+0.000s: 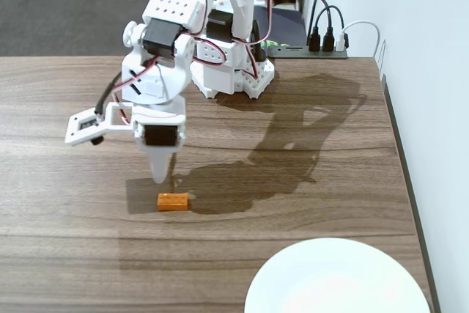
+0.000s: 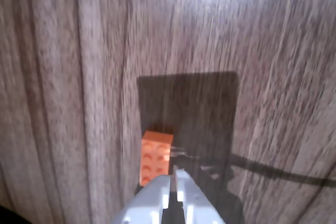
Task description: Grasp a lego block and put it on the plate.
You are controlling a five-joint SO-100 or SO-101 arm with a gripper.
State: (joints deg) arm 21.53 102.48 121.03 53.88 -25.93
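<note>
Lego block [image 1: 173, 201]: small, orange, lying flat on the wooden bench [image 1: 66, 240], studs up, long side running left to right in the fixed view. It sits inside the dark shadow [image 1: 234, 181] thrown by the arm. Nothing touches it.

In the wrist view the block [image 2: 156, 157] lies lengthwise, pointing away from the camera, just left of the fingertips and partly hidden behind the left finger [image 2: 152, 200] at its near end. Picture is motion-blurred; wood grain is smeared.

Gripper [image 1: 158, 175]: white, pointing straight down, tip hanging just behind the block in the fixed view and slightly to its left. Whether the tip is above the bench or touching it, cannot tell. In the wrist view the gripper [image 2: 172, 179] comes in from the bottom edge; the jaws are drawn together, only a thin dark slit between the two fingers, and they hold nothing.

Plate [image 1: 337, 284]: large, white, glossy, at the bottom right of the fixed view, cut off by the lower edge. It is bare, and well apart from the block, to the right and nearer the camera.

Arm base [image 1: 234, 71] stands at the far side of the bench. Behind it, a black power strip [image 1: 308, 50] with black and white plugs, next to the white wall [image 1: 418, 34] on the right.
</note>
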